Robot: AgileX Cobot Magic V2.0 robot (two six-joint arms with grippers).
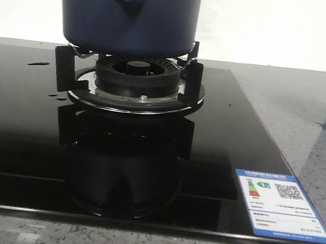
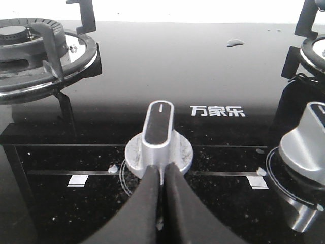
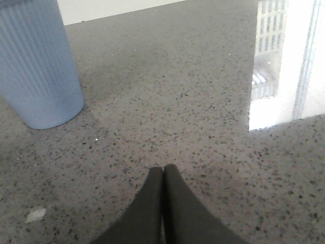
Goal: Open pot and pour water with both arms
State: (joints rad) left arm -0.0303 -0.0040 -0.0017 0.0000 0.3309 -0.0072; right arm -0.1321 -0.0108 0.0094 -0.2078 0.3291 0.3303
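The pot (image 1: pixel 127 13) sits on the burner grate (image 1: pixel 130 73) of the black glass stove (image 1: pixel 24 140), well beyond both arms. The left end effector (image 2: pixel 161 175), fingers pressed together, hangs just before a silver knob (image 2: pixel 158 134). The right end effector (image 3: pixel 163 175), also closed and empty, hovers over speckled tabletop (image 3: pixel 193 91), the ribbed cup (image 3: pixel 35 66) ahead and aside; it probably lies nearer the cup than the pot.

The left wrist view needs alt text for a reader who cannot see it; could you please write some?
The left gripper, fingers closed together, points at a silver-and-black stove knob on a glossy black glass cooktop. A gas burner sits beyond on one side, a second knob on the other.
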